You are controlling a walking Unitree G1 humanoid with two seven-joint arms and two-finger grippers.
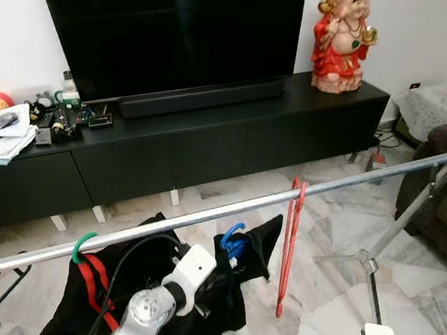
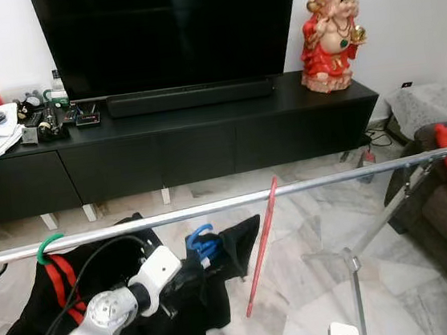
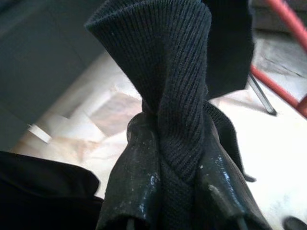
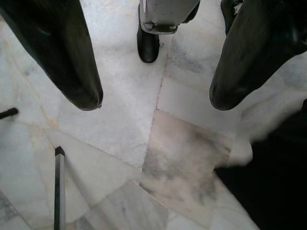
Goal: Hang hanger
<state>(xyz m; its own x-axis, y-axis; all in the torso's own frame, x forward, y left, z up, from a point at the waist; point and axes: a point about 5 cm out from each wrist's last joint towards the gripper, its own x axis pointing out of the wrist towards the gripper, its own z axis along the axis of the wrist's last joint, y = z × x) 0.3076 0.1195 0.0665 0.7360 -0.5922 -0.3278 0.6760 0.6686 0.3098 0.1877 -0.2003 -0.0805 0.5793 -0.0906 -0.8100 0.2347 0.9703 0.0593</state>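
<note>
Pinching a fold of black garment (image 3: pixel 182 96) between closed left fingers (image 3: pixel 139 182), just below the silver rail (image 1: pixel 228 210). Hanging on that rail: red hanger (image 1: pixel 290 241), green-hooked hanger (image 1: pixel 83 246). Right fingers (image 4: pixel 72 57) spread wide, holding nothing, over marble floor (image 4: pixel 120 129).

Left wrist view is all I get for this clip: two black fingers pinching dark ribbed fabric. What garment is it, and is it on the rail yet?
Observer: It is a black garment on a blue hanger; the blue hook sits just below the metal rail, not over it.
Operator: Anything already hanging there?
Observer: Yes, a green-hooked hanger with red straps, and a bare red hanger further toward the robot's right.
Operator: And the other arm?
Observer: The right gripper is open, pointing down at the marble floor.
</note>
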